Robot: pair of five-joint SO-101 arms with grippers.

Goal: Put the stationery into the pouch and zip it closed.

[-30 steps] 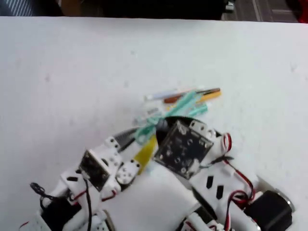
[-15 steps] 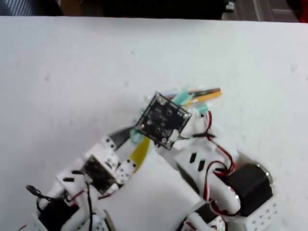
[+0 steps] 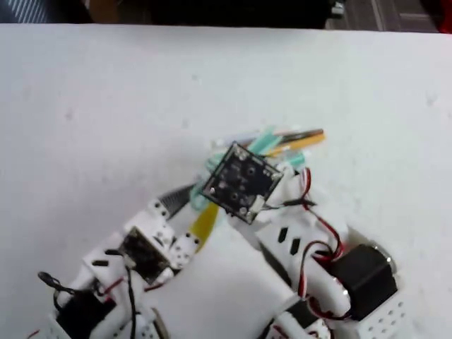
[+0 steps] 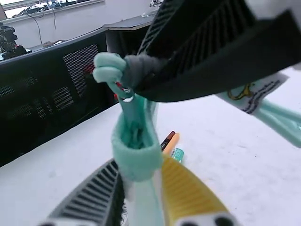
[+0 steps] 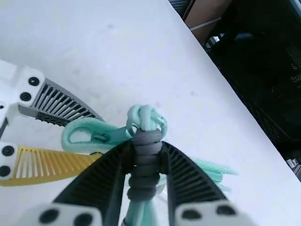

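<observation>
1. Both claws met at the pouch (image 3: 265, 142), around the middle of the desk (image 3: 99, 106) and nearer its front edge.
2. The high view had the right arm's wrist covering much of the pouch, with pens (image 3: 300, 139) lying just beside it on the far side.
3. The right wrist view showed the right claw (image 5: 145, 148) clamped on a grey-wrapped cord pull (image 5: 141, 181) that ended in a teal knot (image 5: 146, 117).
4. The left wrist view showed the left claw (image 4: 138, 160) closed on the pouch's teal loop (image 4: 136, 141), with 1 grey finger and 1 yellow finger touching either side.
5. That view also gave a printed label (image 4: 254, 92) on the pouch and an orange marker (image 4: 170, 141) on the desk behind the loop.
</observation>
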